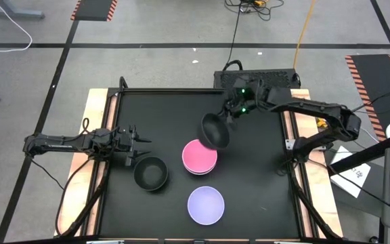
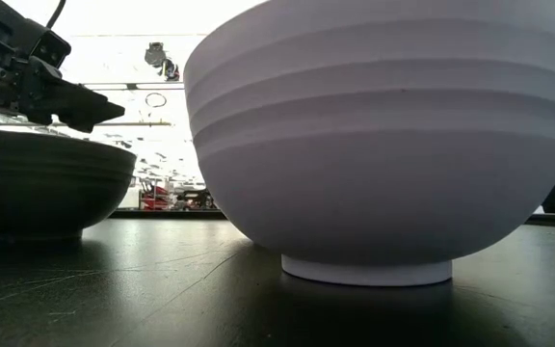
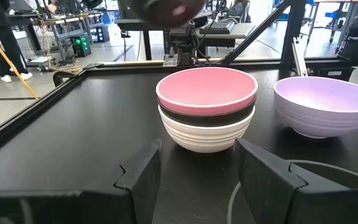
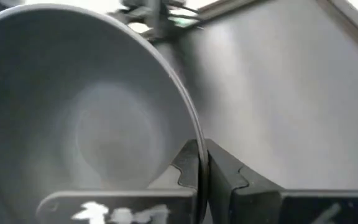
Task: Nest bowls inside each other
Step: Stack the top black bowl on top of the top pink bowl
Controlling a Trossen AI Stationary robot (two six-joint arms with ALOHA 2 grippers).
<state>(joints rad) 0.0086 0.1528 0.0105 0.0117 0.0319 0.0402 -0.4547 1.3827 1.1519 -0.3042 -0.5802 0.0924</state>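
My right gripper (image 1: 225, 125) is shut on a black bowl (image 1: 214, 130) and holds it in the air, just beyond a stack of three bowls (image 1: 200, 157). That stack is pink (image 3: 207, 87) on black on white (image 3: 205, 134), and the white bowl's foot stands on the table. A lavender bowl (image 1: 205, 205) stands upright near the front edge. Another black bowl (image 1: 151, 173) stands left of the stack. My left gripper (image 1: 138, 142) waits open at the table's left, just beyond this black bowl, touching nothing. My right gripper pinches the black bowl's rim (image 4: 199, 163), with one finger inside the bowl and one outside on its wall. The fingers come from the table's far right, slanting down. The bowl is lifted clear and tipped, so its hollow faces partly sideways.
The black table top has a raised rim (image 1: 114, 102) all round and wooden strips (image 1: 93, 102) along both sides. A black box with cables (image 1: 256, 78) sits at the far edge. Bare table lies right of the stack and at the far left.
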